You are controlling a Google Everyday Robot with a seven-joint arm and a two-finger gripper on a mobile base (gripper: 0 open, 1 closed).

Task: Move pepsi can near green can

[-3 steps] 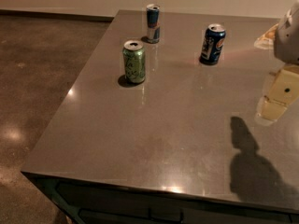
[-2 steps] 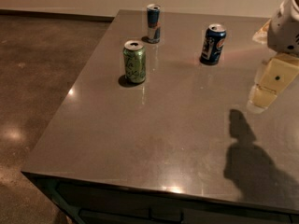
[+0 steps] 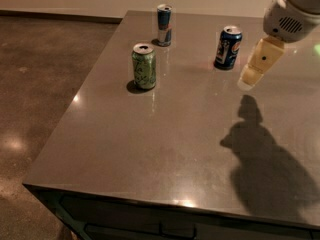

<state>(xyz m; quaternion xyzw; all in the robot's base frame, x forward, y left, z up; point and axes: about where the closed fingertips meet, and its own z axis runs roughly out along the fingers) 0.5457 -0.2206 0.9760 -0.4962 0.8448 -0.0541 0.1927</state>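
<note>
The pepsi can, dark blue with a round red-white-blue logo, stands upright at the back of the grey table, right of centre. The green can stands upright to its left and a little nearer to me. My gripper hangs above the table just right of the pepsi can and slightly in front of it, apart from it. It holds nothing that I can see. Its shadow falls on the tabletop below it.
A slimmer, taller blue-and-silver can stands at the back of the table, behind the green can. The table's left edge drops to a brown polished floor. The front edge runs along the bottom of the view.
My gripper has moved left and farther back over the table, closer to the pepsi can. The cans have not moved.
</note>
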